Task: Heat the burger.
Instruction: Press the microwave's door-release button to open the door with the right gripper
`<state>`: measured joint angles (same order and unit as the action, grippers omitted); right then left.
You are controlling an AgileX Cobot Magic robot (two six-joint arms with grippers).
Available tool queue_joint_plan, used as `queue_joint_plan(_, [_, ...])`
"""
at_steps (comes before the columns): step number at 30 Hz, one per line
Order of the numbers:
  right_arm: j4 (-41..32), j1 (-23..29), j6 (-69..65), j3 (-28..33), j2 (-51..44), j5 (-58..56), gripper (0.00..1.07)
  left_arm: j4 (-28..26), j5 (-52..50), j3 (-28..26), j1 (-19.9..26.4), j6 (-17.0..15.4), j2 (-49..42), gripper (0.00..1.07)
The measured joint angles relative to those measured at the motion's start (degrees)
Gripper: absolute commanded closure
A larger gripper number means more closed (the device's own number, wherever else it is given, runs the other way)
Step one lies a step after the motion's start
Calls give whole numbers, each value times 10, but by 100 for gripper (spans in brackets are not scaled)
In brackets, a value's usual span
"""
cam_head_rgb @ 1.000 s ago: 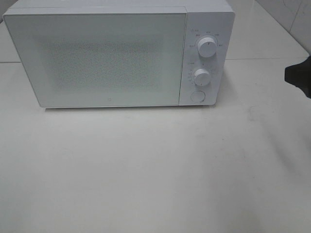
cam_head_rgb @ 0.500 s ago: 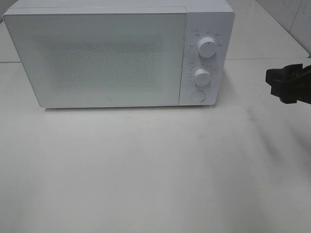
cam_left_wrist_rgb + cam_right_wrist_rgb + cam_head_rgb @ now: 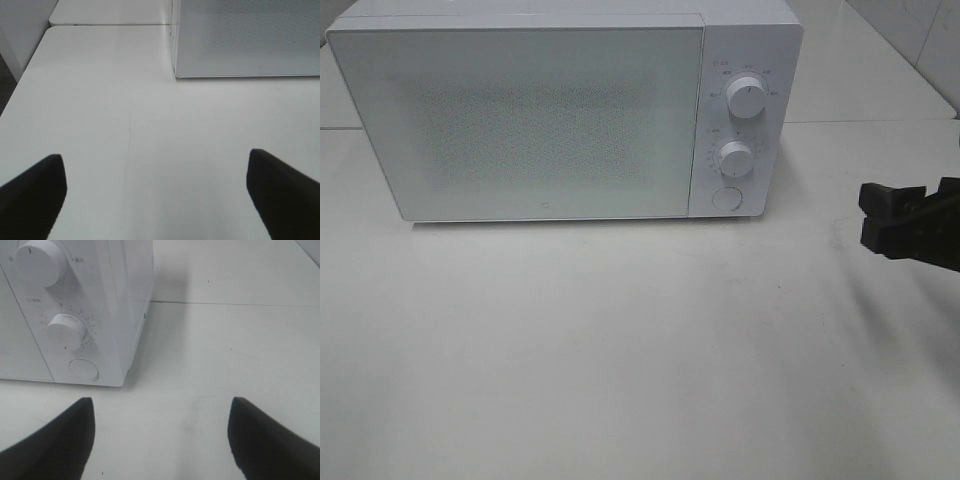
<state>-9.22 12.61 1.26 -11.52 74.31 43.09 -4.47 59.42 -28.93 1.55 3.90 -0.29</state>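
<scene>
The burger is out of view. A white microwave stands at the back of the table with its door shut; two knobs and a round button sit on its right panel. My right gripper is open and empty at the right edge, low over the table, right of the panel. In the right wrist view its dark fingers frame bare table near the lower knob. My left gripper is open and empty over bare table, near the microwave's front left corner.
The white table spreads in front of the microwave. A seam runs across the table beside the microwave. The table's left edge shows in the left wrist view. A tiled wall rises at the back right.
My right gripper has come in from the right edge, moving left and down toward the table near the microwave's panel. The microwave and the left gripper have not moved.
</scene>
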Motion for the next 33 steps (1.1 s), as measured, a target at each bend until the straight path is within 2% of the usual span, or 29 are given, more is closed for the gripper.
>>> queue_joint_plan(2, [-17,15,13,1,5,9,35,0,0,0,0,0,0,17])
queue_joint_plan(3, [-49,49,34,1,18,23,35,0,0,0,0,0,0,17])
queue_joint_plan(4, [-49,49,34,1,18,23,35,0,0,0,0,0,0,17])
queue_joint_plan(5, [-86,79,53,1,35,46,35,0,0,0,0,0,0,17])
queue_joint_plan(7, [-101,92,58,1,42,57,35,0,0,0,0,0,0,17])
queue_joint_plan(9, [-152,139,74,1,70,97,35,0,0,0,0,0,0,17])
queue_joint_plan(10, [-152,139,74,1,70,97,35,0,0,0,0,0,0,17])
queue_joint_plan(12, [-211,201,79,1,111,152,35,0,0,0,0,0,0,17])
queue_joint_plan(15, [-227,216,80,1,122,166,35,0,0,0,0,0,0,17])
queue_joint_plan(16, [-263,243,83,1,140,184,35,0,0,0,0,0,0,17])
queue_joint_plan(18, [-281,257,84,-2,150,190,35,0,0,0,0,0,0,17])
queue_joint_plan(20, [-324,293,84,-17,176,200,35,0,0,0,0,0,0,17])
queue_joint_plan(24, [-351,322,86,-38,196,204,35,0,0,0,0,0,0,17])
queue_joint_plan(26, [-378,352,99,-68,221,206,35,0,0,0,0,0,0,17])
queue_joint_plan(33, [-392,374,115,-99,250,209,35,0,0,0,0,0,0,17])
